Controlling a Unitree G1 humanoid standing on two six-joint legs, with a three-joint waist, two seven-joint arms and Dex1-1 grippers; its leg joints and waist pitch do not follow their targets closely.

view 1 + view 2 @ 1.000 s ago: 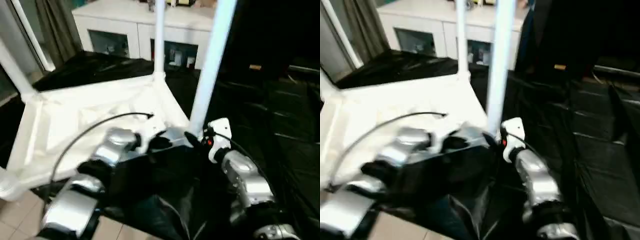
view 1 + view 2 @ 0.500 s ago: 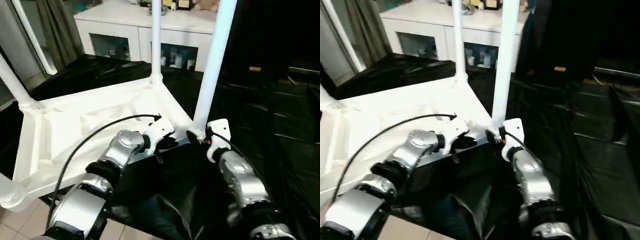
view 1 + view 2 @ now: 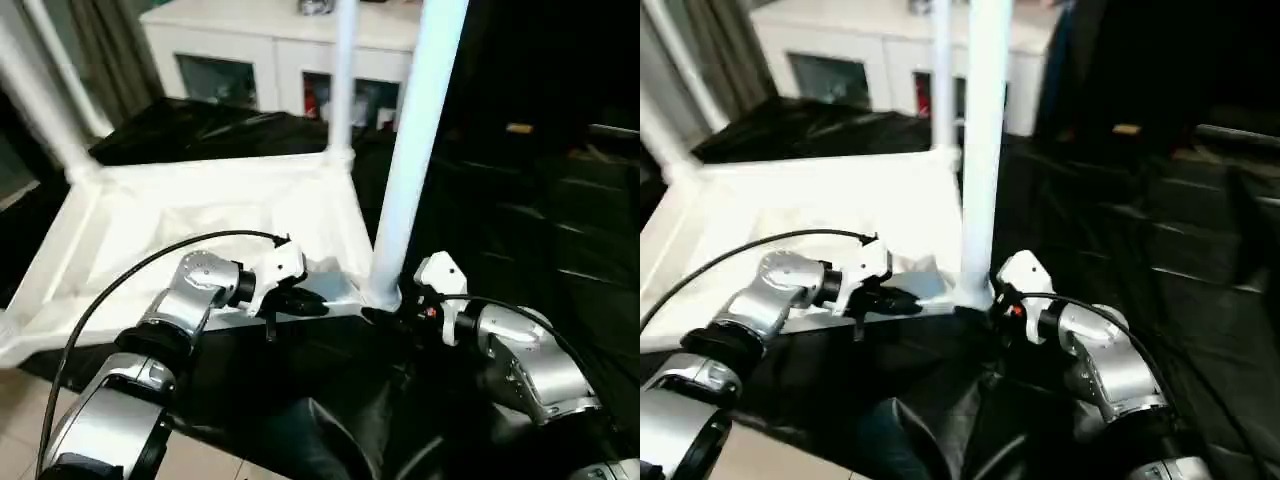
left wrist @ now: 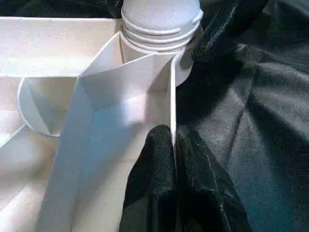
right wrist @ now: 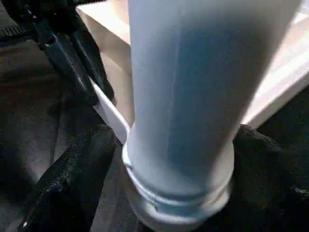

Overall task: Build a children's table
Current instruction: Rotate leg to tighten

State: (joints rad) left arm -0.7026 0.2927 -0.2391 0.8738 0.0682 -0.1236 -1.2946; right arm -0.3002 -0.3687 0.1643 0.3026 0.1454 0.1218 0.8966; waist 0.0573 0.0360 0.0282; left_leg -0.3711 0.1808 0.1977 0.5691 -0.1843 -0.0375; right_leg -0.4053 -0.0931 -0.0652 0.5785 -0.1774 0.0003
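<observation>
Compared with 0.5 s ago: the head camera has shifted, so the whole scene sits differently in frame. The right forearm now reaches in lower and more from the side, the right gripper (image 3: 385,318) still at the foot of the near leg (image 3: 405,160). The left gripper (image 3: 305,301) stays on the near rim of the tabletop (image 3: 190,215).

Left fingers (image 4: 159,193): closed to a narrow pinch on the thin upright edge wall of the tabletop, one finger on each side, close to the corner socket (image 4: 159,34).

Right fingers (image 5: 72,179): spread around the base of the near leg, one on each side, not gripping it at the threaded collar.

Table: tabletop lies upside down on black sheeting (image 3: 520,230), ribbed underside up. The near leg stands upright in the corner socket nearest the robot's right. Second leg (image 3: 343,85) upright in the far corner; third leg (image 3: 45,110) stands tilted at the far left corner. White glass-doored cabinet (image 3: 260,60) behind.
</observation>
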